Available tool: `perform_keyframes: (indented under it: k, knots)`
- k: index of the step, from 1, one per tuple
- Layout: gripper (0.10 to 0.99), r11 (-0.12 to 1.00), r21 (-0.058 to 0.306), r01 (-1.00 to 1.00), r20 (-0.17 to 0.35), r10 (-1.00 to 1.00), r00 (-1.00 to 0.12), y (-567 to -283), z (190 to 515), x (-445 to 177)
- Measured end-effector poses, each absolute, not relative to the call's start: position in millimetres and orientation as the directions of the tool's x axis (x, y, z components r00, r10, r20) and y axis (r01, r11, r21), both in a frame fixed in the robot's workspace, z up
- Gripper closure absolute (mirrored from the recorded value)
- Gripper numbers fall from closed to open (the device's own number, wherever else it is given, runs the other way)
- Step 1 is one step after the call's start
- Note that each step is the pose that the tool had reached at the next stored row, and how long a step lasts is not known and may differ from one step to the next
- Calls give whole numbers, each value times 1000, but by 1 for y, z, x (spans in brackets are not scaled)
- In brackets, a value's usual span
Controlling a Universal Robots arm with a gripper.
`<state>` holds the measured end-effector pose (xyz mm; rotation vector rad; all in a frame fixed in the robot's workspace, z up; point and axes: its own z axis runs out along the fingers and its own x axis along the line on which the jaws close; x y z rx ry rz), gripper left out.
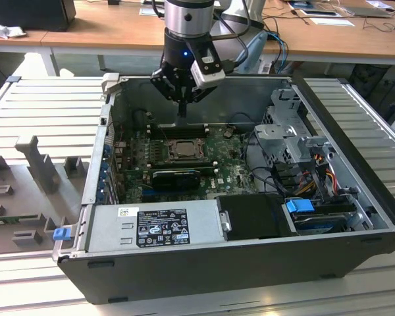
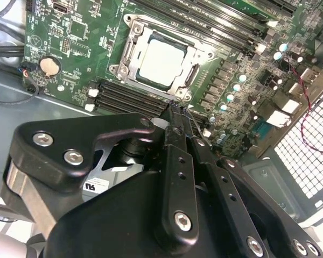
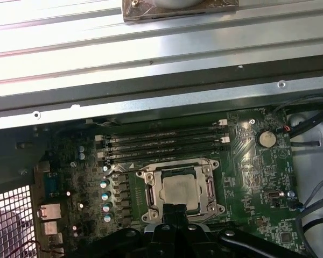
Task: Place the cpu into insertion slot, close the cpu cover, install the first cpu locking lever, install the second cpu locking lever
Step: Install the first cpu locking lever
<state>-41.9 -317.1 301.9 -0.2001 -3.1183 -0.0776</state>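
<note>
The cpu point(image 1: 182, 150) point(image 2: 160, 58) point(image 3: 179, 192) is a pale silvery square lying flat in the socket on the green motherboard point(image 1: 217, 168). The cpu cover point(image 2: 130, 51) point(image 3: 152, 189), a silvery metal frame, lies down flat around it. In the exterior view my gripper point(image 1: 182, 117) hangs a little above the board, just behind the socket. In both wrist views its black fingertips point(image 2: 176, 110) point(image 3: 175, 208) are pressed together with nothing between them, close to the socket's edge and the memory slots point(image 2: 132, 99).
The open computer case point(image 1: 204, 270) walls in the board. A power supply point(image 1: 155, 227) lies along the front, and a drive cage point(image 1: 286, 135) with cables is at the exterior view's right. A black card point(image 1: 176, 176) sits in front of the socket.
</note>
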Motion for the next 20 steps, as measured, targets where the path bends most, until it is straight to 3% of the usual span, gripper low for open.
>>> perform_keyframes:
  k: [20]
  knots:
    - [980, 993, 51, 106, 19, 105, -994, -317, 291, -67]
